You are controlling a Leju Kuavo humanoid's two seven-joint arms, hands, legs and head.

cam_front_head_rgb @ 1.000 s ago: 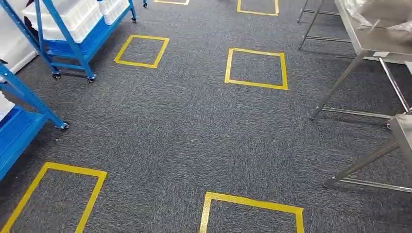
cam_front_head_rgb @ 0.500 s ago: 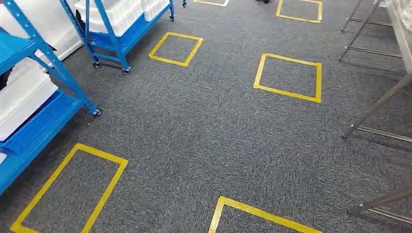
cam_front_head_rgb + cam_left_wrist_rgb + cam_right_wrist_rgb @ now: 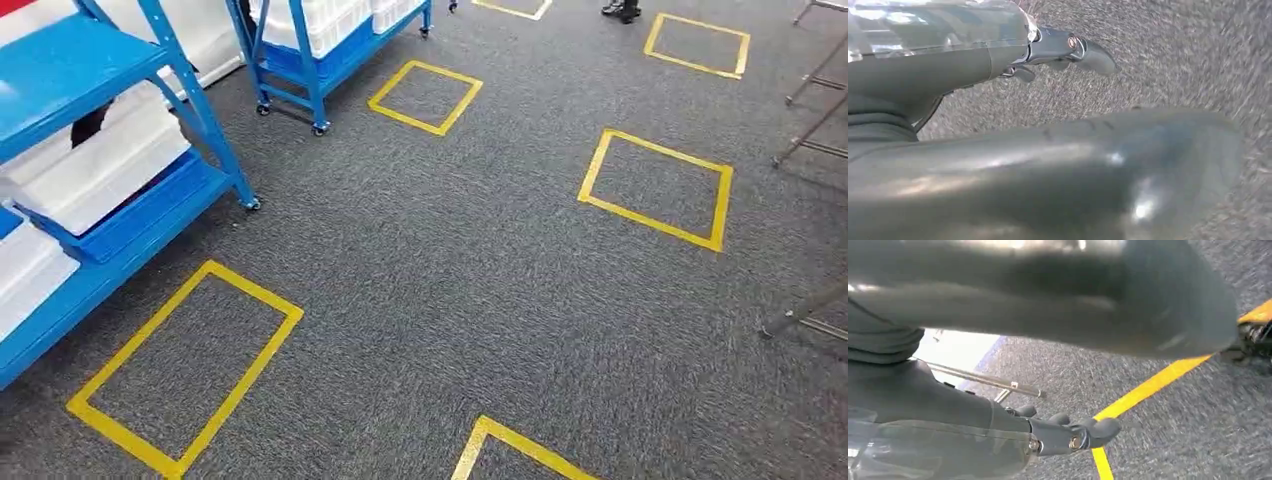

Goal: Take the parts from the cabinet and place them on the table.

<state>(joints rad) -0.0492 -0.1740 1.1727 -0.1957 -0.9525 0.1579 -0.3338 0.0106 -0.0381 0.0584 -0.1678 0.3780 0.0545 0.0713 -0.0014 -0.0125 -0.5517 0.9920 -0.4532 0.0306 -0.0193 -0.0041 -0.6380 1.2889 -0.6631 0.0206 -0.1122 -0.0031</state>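
left hand [image 3: 998, 165] empty, fingers apart | right hand [image 3: 1013, 305] empty, fingers apart | blue cabinet [image 3: 110, 150] upper left, white bins [image 3: 95, 170]

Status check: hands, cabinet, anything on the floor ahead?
Left hand and right hand empty, hanging over carpet. Blue cabinet front-left, white bins shelved. Yellow floor squares ahead, a person's feet far off.
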